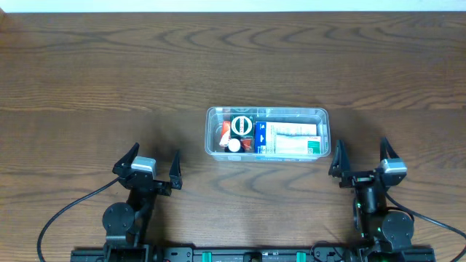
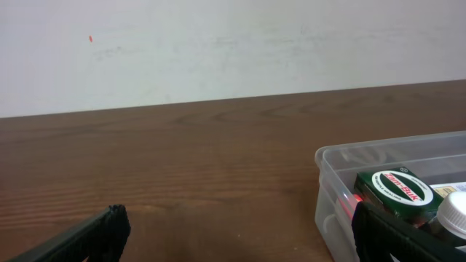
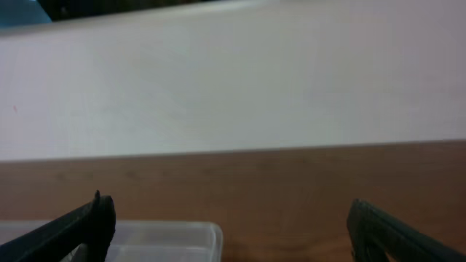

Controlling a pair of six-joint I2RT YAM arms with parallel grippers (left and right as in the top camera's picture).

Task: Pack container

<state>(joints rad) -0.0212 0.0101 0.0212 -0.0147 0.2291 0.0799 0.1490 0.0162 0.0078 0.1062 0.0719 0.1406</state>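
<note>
The clear plastic container (image 1: 266, 111) sits mid-table, holding a white and blue box (image 1: 290, 139), a square green box (image 1: 242, 126), a small white-capped bottle (image 1: 234, 145) and a red-orange item (image 1: 225, 129). My left gripper (image 1: 153, 161) rests near the table's front, left of the container, open and empty. My right gripper (image 1: 361, 156) is moving just right of the container, also open and empty. In the left wrist view the container (image 2: 335, 189) with the green box (image 2: 399, 189) lies at the right, partly behind my left gripper's right fingertip (image 2: 393, 236). The right wrist view catches the container's corner (image 3: 182, 236).
The brown wooden table (image 1: 109, 87) stretches around the container. A white wall (image 2: 218, 51) runs along its far edge. Black cables (image 1: 69, 211) trail from both grippers at the front.
</note>
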